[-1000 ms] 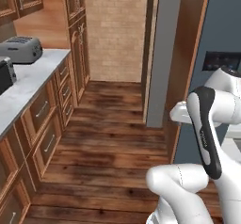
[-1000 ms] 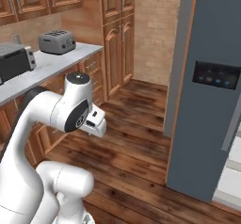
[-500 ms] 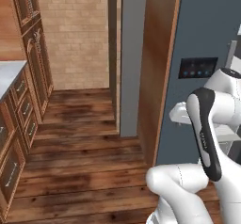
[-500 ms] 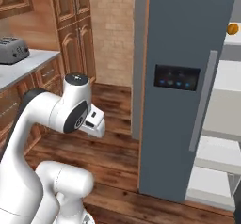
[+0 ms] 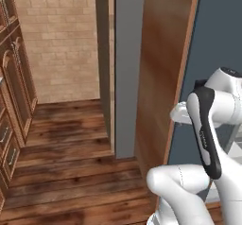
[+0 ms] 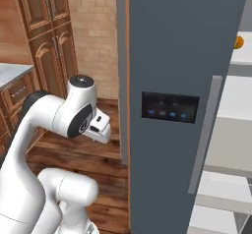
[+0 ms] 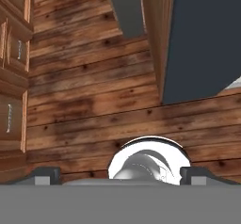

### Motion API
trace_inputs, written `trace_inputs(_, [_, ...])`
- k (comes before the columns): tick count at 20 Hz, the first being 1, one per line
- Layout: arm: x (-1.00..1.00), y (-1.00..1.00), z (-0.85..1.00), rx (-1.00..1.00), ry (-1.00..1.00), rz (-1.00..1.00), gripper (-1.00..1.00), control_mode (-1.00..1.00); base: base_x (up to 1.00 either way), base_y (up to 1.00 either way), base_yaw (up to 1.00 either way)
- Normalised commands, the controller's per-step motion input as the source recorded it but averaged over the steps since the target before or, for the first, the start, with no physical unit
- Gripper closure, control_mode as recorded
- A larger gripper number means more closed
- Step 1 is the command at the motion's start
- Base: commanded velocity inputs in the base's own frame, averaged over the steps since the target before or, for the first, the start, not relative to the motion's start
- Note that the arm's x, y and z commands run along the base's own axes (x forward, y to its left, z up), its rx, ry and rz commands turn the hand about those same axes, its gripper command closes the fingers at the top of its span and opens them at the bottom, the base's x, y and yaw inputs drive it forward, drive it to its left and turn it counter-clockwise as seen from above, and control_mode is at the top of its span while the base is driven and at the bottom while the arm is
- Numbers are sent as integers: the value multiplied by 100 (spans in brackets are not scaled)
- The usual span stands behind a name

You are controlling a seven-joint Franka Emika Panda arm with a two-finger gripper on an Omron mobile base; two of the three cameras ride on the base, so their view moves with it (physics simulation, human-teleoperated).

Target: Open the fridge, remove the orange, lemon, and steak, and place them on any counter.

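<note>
Right base view: fridge (image 6: pixel 182 56) upright, tall.

Your left base view looks forward and down from behind the arm (image 5: pixel 208 125), close against the fridge (image 5: pixel 217 49) and the wooden panel (image 5: pixel 163 68) beside it, with the brick wall (image 5: pixel 61 35) farther off. Your right base view sits behind the arm on the other side, facing the fridge door (image 6: pixel 182 71) at close range. Both share the fridge, the brick wall and the plank floor (image 5: pixel 66 172). Your hand view points straight down at that floor (image 7: pixel 94 100), catching the fridge's lower edge (image 7: pixel 197 39).
</note>
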Motion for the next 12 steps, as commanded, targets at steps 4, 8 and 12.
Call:
trace_inputs(4, [0, 0, 0, 0, 0, 0, -100, 100, -27, -94, -1])
trace_inputs(8, [0, 0, 0, 0, 0, 0, -100, 100, -59, -100, 0])
trace_inputs(12, [0, 0, 0, 0, 0, 0, -100, 100, -70, -97, 0])
